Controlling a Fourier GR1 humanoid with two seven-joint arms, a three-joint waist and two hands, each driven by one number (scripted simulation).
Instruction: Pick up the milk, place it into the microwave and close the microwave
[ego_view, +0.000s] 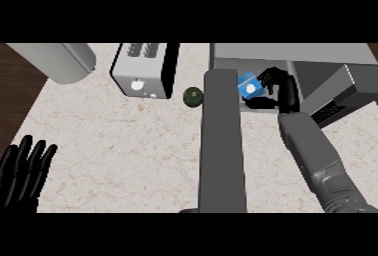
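The small blue milk carton with a white mark on its face (249, 86) sits at the mouth of the grey box-shaped microwave (310, 54), just inside its dark opening and tilted. The black right hand (277, 86) is at the same opening, directly to the right of the carton; its fingers (267, 75) arch over the carton's upper right edge and are curled about it, the thumb side dark below the carton, so the hand grips the milk. The grey right forearm (317, 155) runs from the hand down and away from the microwave toward the lower edge of the view.

The microwave's long grey door (221, 145) stands swung open, seen edge on as a tall slab stretching from the microwave's left front corner down over the pale speckled stone bench (111, 150). The carton lies just right of the door's upper end, between the door and the fingers.

Left of the microwave door, close to its top, lies a small dark green round thing (193, 96). Further left of the microwave stands a silver slotted toaster (144, 70), and beyond that a large grey cylinder (59, 60).

The black left hand (23, 170) rests far left of the microwave at the bench's edge, fingers straight and spread, holding nothing.
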